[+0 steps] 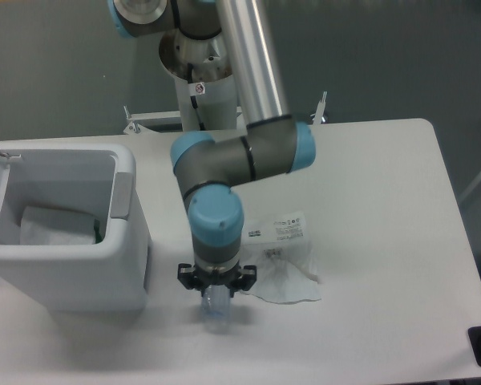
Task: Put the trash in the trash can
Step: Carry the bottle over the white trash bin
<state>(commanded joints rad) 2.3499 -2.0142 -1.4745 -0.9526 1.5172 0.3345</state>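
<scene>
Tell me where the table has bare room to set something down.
The widest bare patch of the table runs from the plastic bag to the right edge. A narrower strip lies along the front edge. It is crowded between the trash can and the bag, where the gripper is at the bottle.
</scene>
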